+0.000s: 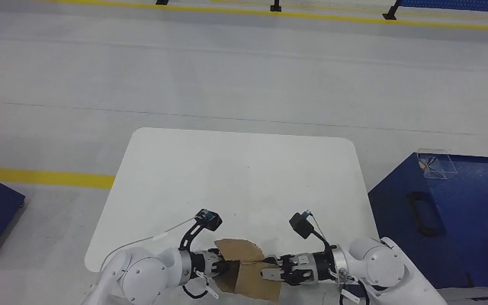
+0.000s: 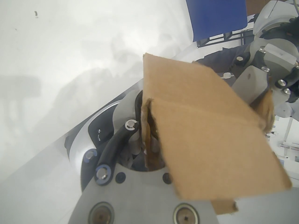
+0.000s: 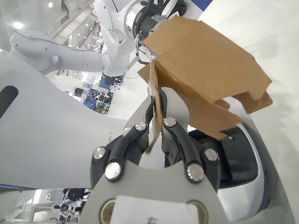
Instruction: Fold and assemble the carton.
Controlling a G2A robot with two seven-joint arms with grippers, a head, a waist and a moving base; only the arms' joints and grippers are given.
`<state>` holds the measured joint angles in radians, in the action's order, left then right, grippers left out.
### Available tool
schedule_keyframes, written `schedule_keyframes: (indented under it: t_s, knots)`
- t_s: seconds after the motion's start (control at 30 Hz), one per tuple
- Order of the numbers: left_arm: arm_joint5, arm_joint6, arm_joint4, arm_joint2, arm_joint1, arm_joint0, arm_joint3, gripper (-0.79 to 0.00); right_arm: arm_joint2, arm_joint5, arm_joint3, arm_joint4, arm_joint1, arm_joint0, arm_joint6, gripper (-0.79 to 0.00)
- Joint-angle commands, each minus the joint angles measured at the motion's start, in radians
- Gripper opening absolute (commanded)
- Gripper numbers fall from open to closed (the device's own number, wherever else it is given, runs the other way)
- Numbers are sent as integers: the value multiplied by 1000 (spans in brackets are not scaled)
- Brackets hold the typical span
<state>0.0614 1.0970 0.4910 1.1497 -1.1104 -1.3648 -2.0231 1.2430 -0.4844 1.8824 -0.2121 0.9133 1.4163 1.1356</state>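
Between the left end effector [image 2: 146,127] and right end effector [image 3: 157,117], both clamping tight on thin flaps, a creased brown cardboard carton [image 1: 238,250] is hanging, half-folded.

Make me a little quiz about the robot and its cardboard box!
1. Which gripper holds the carton? A: the left gripper only. B: the right gripper only. C: both.
2. True or false: the carton lies flat on the table.
3. Fill in: the carton's colour is ____.

Key: 1 C. 2 False: it is held up in the air by the table's near edge. 3 Brown.
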Motion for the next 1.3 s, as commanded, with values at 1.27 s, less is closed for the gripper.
schedule_keyframes:
  t_s: [1.27]
  knots:
    - [628,-226,-1335,-51,-109,217,450,-785,285,93,28,437,14,180,-715,0]
